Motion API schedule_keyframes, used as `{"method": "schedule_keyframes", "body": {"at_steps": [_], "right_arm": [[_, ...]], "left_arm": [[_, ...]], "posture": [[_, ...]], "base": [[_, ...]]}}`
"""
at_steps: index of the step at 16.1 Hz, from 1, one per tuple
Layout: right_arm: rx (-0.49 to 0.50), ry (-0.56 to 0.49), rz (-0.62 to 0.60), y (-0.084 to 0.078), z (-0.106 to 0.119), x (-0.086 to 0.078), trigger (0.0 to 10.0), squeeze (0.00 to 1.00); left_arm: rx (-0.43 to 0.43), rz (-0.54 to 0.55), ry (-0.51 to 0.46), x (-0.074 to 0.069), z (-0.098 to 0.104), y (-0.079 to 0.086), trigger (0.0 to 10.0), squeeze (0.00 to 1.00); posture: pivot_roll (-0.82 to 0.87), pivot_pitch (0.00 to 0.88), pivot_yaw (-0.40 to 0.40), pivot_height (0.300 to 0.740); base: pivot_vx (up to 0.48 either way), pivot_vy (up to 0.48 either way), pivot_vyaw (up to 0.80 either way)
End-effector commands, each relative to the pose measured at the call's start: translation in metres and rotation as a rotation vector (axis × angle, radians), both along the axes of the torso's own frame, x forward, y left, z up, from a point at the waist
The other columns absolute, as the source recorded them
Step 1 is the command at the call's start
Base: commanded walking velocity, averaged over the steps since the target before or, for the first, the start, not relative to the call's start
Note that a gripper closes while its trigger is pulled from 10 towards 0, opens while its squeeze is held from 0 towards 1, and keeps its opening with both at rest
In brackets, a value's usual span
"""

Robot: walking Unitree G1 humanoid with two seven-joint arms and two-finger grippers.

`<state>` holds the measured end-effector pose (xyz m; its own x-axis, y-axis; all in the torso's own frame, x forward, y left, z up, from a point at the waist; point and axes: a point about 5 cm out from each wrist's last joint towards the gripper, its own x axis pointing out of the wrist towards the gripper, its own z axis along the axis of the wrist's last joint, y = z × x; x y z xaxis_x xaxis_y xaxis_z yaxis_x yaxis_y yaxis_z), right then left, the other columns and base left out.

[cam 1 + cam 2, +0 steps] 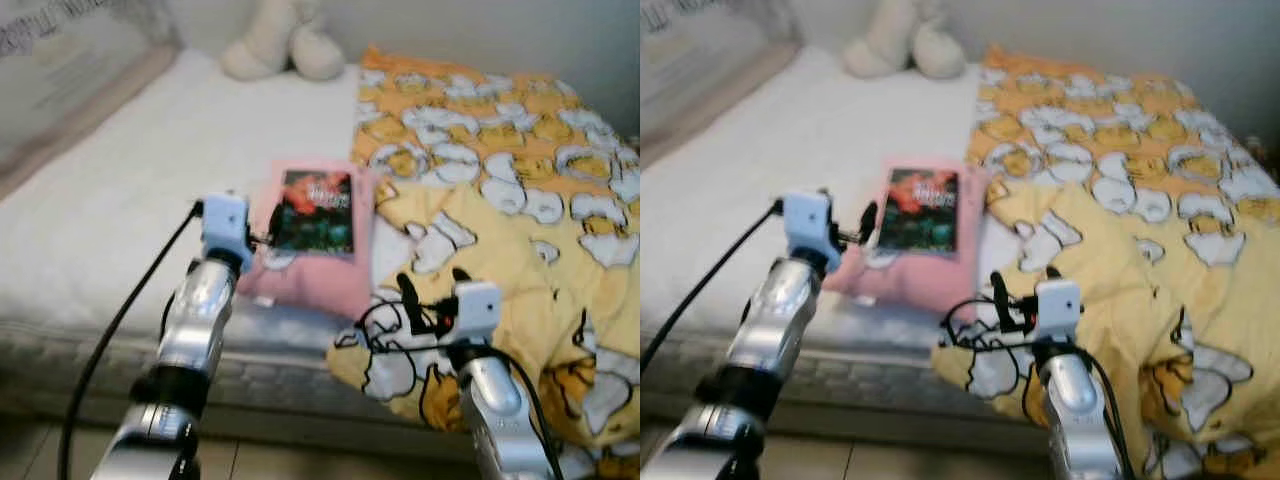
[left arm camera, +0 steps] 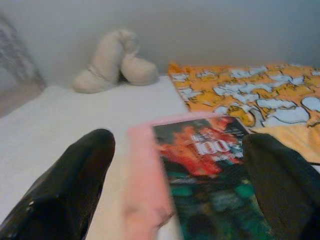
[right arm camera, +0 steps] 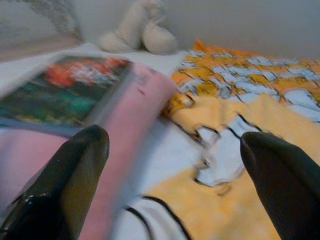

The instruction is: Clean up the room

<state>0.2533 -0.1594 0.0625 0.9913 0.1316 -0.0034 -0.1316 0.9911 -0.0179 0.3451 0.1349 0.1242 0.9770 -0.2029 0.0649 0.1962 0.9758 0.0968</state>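
Your left gripper (image 2: 175, 185) is spread wide, its fingers (image 2: 70, 185) at the left of the book (image 1: 316, 211), lined up to take it, I judge. The book lies flat on the pink pillow (image 1: 330, 275) near the bed's (image 1: 110, 200) front edge. Your right gripper (image 3: 175, 170) is also spread, empty, hovering at the yellow blanket's (image 1: 520, 230) rumpled edge, likely to straighten it. A plush toy (image 1: 280, 40) sits at the far wall.
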Motion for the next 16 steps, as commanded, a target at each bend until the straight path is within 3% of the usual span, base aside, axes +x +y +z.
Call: {"method": "schedule_keyframes", "body": {"at_steps": [1,6,10,12,13,14,16], "right_arm": [[-0.007,-0.001,-0.022,-0.003,0.000,-0.001,10.0,0.00],[-0.013,0.007,-0.022,-0.003,-0.002,-0.004,10.0,0.00],[-0.019,-0.003,-0.020,-0.004,0.001,-0.005,10.0,0.00],[-0.030,0.000,-0.011,-0.006,0.001,-0.009,10.0,0.00],[-0.031,0.003,-0.012,-0.007,0.001,-0.010,10.0,0.00],[-0.031,0.012,-0.014,-0.008,-0.001,-0.014,10.0,0.00],[-0.030,0.019,-0.011,-0.006,-0.002,-0.017,10.0,0.00]], "left_arm": [[-0.001,-0.012,0.049,-0.002,-0.011,-0.004,10.0,0.00],[-0.032,0.064,0.022,0.005,-0.005,0.007,10.0,0.00],[0.028,-0.050,-0.003,0.015,0.009,-0.012,10.0,0.00],[-0.073,0.023,0.057,0.026,0.011,-0.002,10.0,0.00],[-0.085,0.036,0.071,0.028,0.011,0.001,10.0,0.00],[-0.141,-0.006,0.160,0.035,0.009,0.002,10.0,0.00],[-0.193,-0.029,0.214,0.038,0.007,0.002,10.0,0.00]], "posture": [[-0.04,0.000,0.018,0.740],[-0.05,0.000,0.020,0.740],[-0.05,0.000,0.009,0.740],[-0.06,0.000,0.007,0.740],[-0.06,0.000,0.006,0.740],[-0.06,0.000,0.008,0.740],[-0.07,0.000,0.008,0.740]], "base": [[0.000,0.000,0.00],[0.442,0.000,0.00],[0.480,0.000,0.00],[0.000,0.000,0.00],[0.000,0.000,0.00],[0.000,0.000,0.00],[0.000,0.000,0.00]]}}
